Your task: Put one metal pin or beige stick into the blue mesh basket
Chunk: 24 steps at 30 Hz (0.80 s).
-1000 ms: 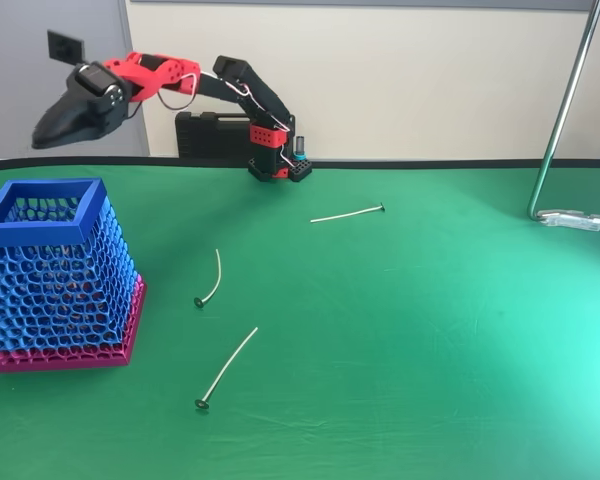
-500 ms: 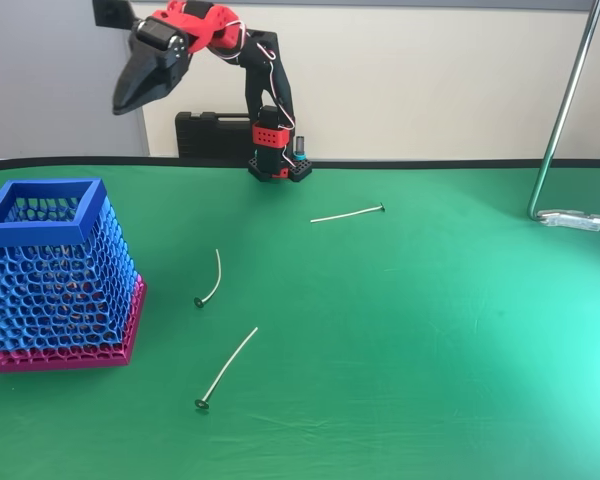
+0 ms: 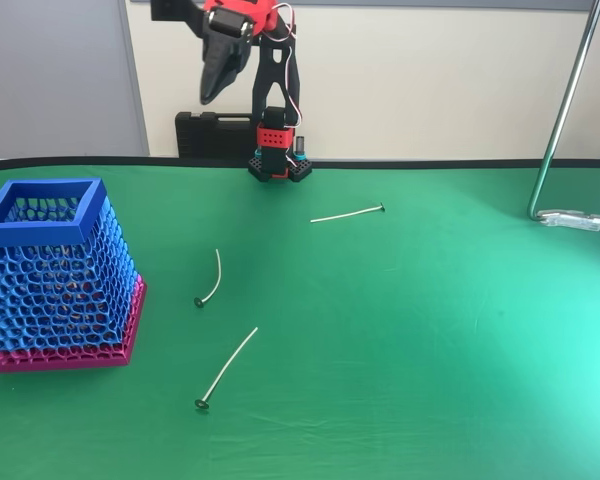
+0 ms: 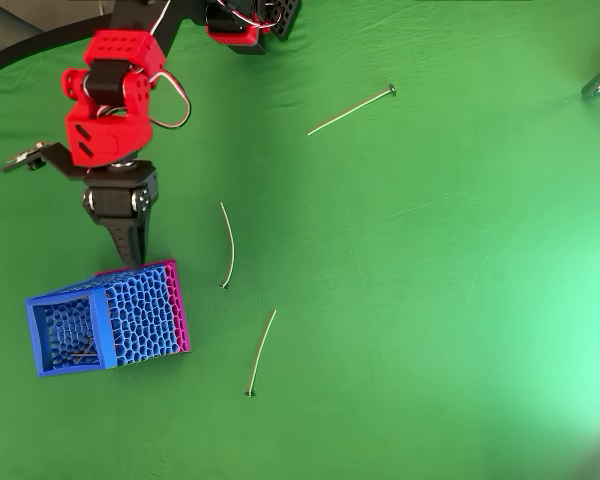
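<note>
We see the red-and-black arm raised high over the back of the green desk (image 3: 430, 350), its fingers (image 3: 212, 92) pointing forward and only slightly down, drawn together and empty. The blue mesh basket (image 3: 58, 275) stands at the left of the fixed view, and in the overhead view a thin pin-like piece (image 4: 78, 354) lies inside it on the bottom. Three pins lie loose on the cloth: a nearly straight metal pin (image 3: 227, 367) nearest the front edge, a shorter curved pin (image 3: 211, 279) just behind it, and another straight pin (image 3: 347, 213) farther back towards the arm's base.
</note>
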Each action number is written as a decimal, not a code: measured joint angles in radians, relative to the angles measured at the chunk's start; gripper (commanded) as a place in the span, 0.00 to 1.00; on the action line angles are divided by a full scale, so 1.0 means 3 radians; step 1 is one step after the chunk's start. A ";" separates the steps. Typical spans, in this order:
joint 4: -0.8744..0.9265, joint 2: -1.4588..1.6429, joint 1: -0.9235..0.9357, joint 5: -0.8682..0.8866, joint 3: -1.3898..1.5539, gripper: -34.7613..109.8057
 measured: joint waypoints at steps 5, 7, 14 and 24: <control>0.0000 0.0511 -0.0230 0.0031 0.0547 0.24; 0.0000 0.0731 -0.0312 0.0056 0.0767 0.24; 0.0000 0.1437 -0.0578 0.0148 0.1529 0.24; -0.0164 0.2546 -0.0793 0.0215 0.2802 0.24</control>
